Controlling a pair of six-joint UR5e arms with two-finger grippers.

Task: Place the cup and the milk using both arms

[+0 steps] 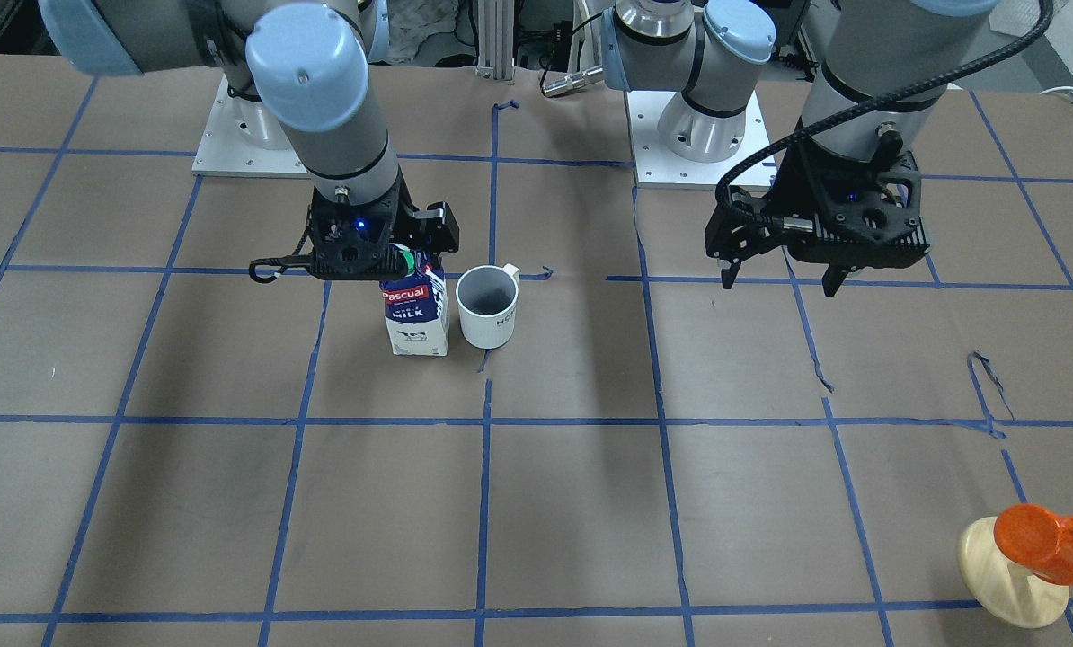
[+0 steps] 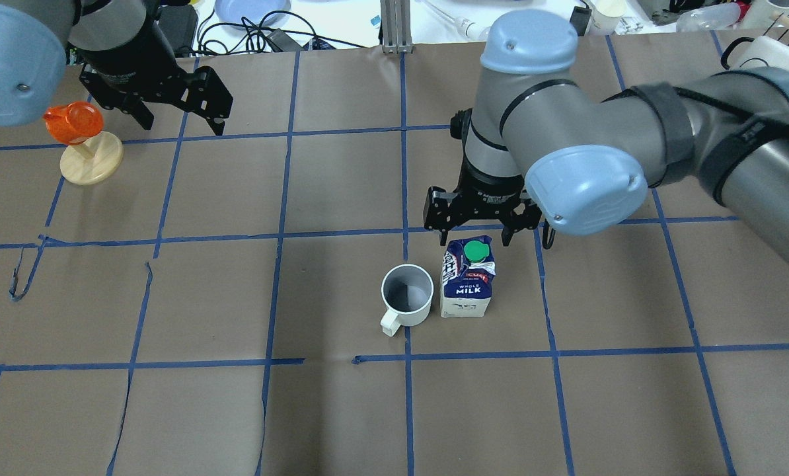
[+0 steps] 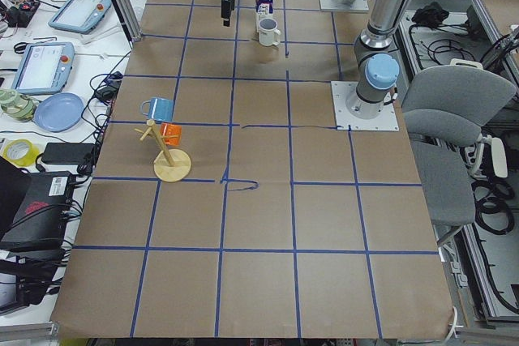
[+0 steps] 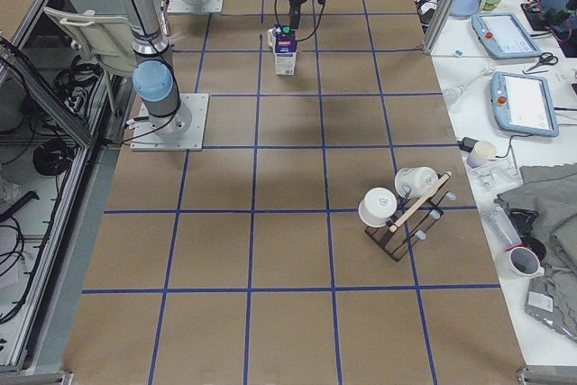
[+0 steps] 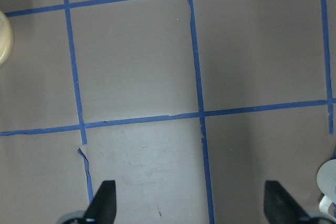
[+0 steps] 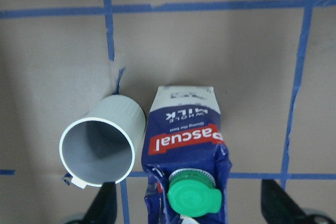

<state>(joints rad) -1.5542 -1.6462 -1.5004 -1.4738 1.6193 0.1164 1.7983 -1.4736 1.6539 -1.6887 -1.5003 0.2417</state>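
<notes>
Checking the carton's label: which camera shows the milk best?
Right wrist-mounted: the milk is close, cap and Pascual label sharp. Overhead shows both smaller; front-facing shows the label, top behind the right gripper; side views tiny; left wrist none.

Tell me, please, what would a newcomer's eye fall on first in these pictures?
The milk carton and the white cup stand side by side near the middle of the table, with the open right gripper poised just above the carton's green cap. The left gripper hangs open and empty off to the robot's left, near an orange cup on a wooden stand.
</notes>
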